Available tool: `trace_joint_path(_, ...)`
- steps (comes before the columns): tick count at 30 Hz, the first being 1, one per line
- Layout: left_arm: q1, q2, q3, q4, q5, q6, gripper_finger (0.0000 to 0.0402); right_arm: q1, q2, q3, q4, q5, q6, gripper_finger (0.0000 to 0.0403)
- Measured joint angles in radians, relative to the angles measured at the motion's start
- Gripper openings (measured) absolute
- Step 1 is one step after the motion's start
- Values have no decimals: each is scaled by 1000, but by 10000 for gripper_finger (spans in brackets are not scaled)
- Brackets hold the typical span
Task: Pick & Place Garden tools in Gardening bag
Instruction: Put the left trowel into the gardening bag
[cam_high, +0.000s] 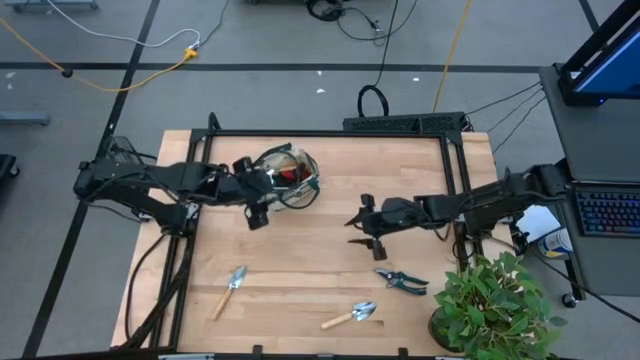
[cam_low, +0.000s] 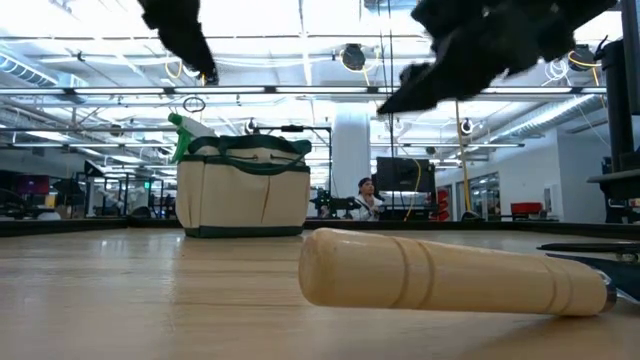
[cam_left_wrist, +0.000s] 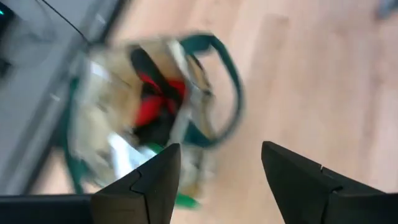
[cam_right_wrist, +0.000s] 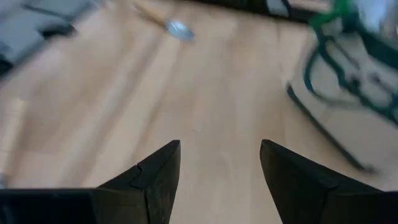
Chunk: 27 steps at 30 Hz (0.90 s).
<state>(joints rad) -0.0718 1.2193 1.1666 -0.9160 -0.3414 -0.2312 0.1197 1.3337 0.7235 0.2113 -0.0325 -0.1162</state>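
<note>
Gardening bag (cam_high: 288, 176) sits toward the far side of the table (cam_high: 330, 270); taking it as the landmark. Red item (cam_left_wrist: 157, 102) and something black already inside it, and a green-and-white item (cam_low: 186, 130) poking out of the top in the low view. So the task is partly done.

Left gripper (cam_high: 256, 207) hangs above the table just beside the bag, on its near side, fingers (cam_left_wrist: 149, 180) apart and holding nothing. Its wrist view looks down into the open bag.

Right gripper (cam_high: 362, 228) is off to the bag's right, well apart from it, raised off the wood, fingers (cam_right_wrist: 155, 174) spread, nothing between them.

Still out on the table, all on the near side of the bag: a trowel (cam_high: 230, 291) near the front-left, a second trowel (cam_high: 351, 316) further right, and green-handled pruning shears (cam_high: 402, 281) beyond that, near the potted plant (cam_high: 495, 308). A wooden handle (cam_low: 450, 275) fills the low view's foreground; probably one of the trowels, can't say which.

Step in hand, my read: between picks, both arms free and lining up for the next tool. Shears lie nearest the right gripper, so the likely next move is for it to drop over them, square the fingers across the handles and close. Left arm's natural target is the front-left trowel; it would need to travel away from the bag toward the front edge and grab the wooden handle.
</note>
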Motion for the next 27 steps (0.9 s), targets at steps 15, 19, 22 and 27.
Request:
trace_joint_path(15, -322, 7, -185, -115, 270, -640, 230, 112, 21, 0, 31, -124, 22, 212)
trace_joint_path(19, -429, 7, -308, -36, 311, -886, 230, 109, 21, 0, 32, -117, -35, 212)
trace_joint_path(22, -505, 7, -404, 47, 371, -1080, 230, 110, 21, 0, 41, -73, -93, 212)
trace_joint_path(27, -610, 7, -508, 250, 434, -1311, 229, 109, 21, 0, 61, -46, -135, 212)
